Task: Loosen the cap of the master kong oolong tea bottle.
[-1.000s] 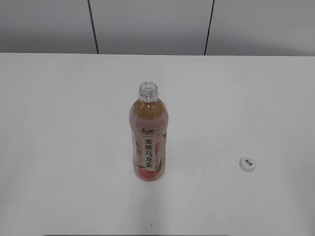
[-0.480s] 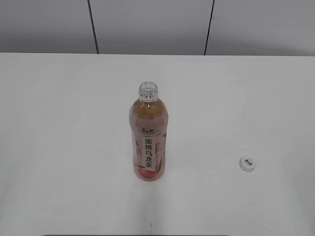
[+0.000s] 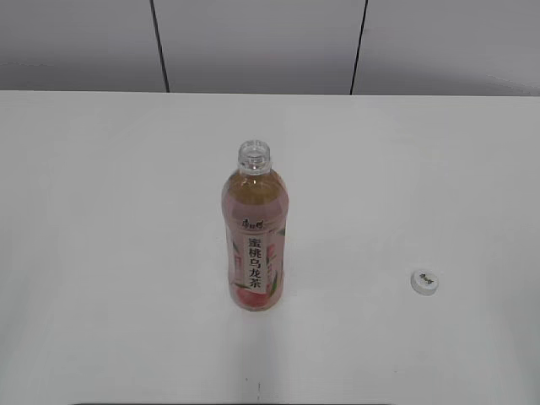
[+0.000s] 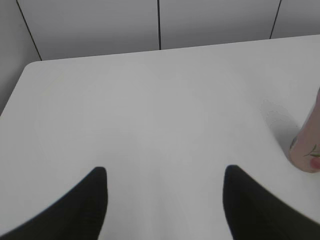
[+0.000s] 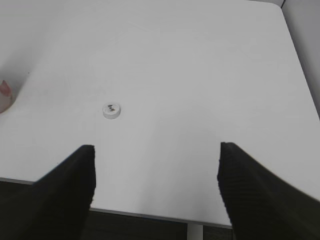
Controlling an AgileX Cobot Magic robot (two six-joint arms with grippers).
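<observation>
The master kong oolong tea bottle (image 3: 255,245) stands upright at the middle of the white table, its clear threaded neck bare and open. Its lower edge shows at the right border of the left wrist view (image 4: 309,152) and at the left border of the right wrist view (image 5: 4,97). The white cap (image 3: 425,281) lies flat on the table to the bottle's right, dark mark up; it also shows in the right wrist view (image 5: 111,110). My left gripper (image 4: 164,172) is open and empty, left of the bottle. My right gripper (image 5: 156,150) is open and empty, near the table's front edge, short of the cap.
The white table (image 3: 101,211) runs to a grey panelled wall at the back. Its front edge shows in the right wrist view (image 5: 150,216), with dark floor below. Neither arm shows in the exterior view.
</observation>
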